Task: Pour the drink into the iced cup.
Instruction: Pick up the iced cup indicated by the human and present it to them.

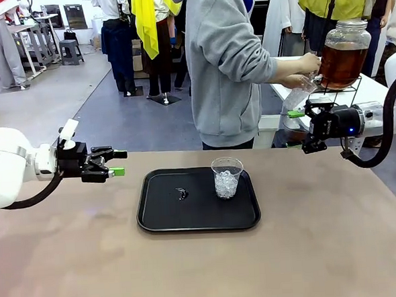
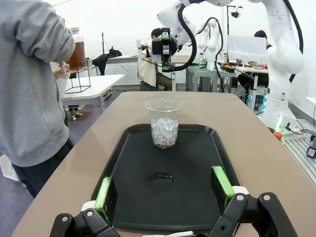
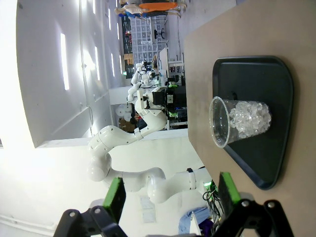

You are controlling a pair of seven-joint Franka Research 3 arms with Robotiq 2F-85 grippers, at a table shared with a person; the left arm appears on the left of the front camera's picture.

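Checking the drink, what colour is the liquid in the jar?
The drink is amber-brown, clearest in front view.

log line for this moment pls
left gripper open, left of tray | right gripper open, raised at right | iced cup on tray, ice only | person's hand at drink jar

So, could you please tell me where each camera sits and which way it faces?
Front view: fixed between the arms, facing across the table at the person by the drink jar; open left pincer and right pincer show.
Left wrist view: on the left wrist, facing along the tray to the iced cup; its own fingers show below.
Right wrist view: on the right wrist, rolled sideways, facing the cup; its own fingers show below.
Shared: all three see the cup on the tray.
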